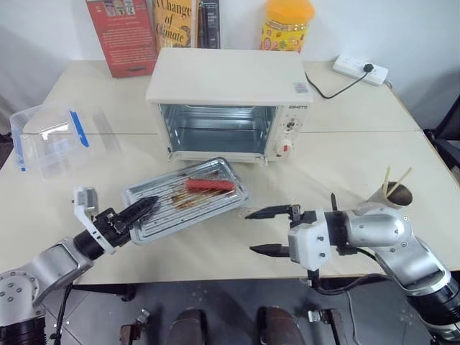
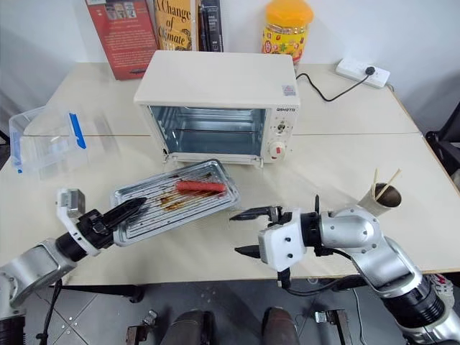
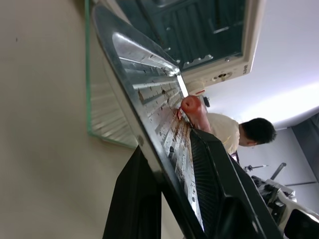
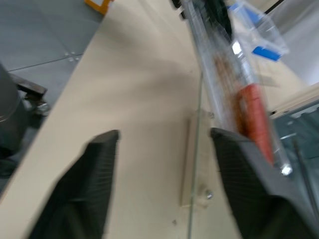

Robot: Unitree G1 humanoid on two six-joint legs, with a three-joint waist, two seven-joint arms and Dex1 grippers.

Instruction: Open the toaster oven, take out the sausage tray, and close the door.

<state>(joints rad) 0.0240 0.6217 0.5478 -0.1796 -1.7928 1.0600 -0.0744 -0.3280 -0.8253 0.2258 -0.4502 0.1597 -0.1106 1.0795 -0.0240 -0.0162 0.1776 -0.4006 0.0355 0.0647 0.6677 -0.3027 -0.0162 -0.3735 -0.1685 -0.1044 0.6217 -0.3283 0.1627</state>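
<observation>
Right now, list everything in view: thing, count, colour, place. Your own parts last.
toaster oven: one, cream-white, table centre, door open
sausage tray: one, silver, before the oven
sausage: one, red, on tray
plastic box: one, clear, blue clips, table's left
books: three, behind the oven
jar: one, yellow, behind the oven
power strip: one, white, far right
paper cup: one, with sticks, right
left hand: shut on tray's edge
right hand: open, empty

The left gripper reaches forward and to the right, its fingers clamped on the tray rim. The right gripper points left, its fingers spread apart, holding nothing.
</observation>
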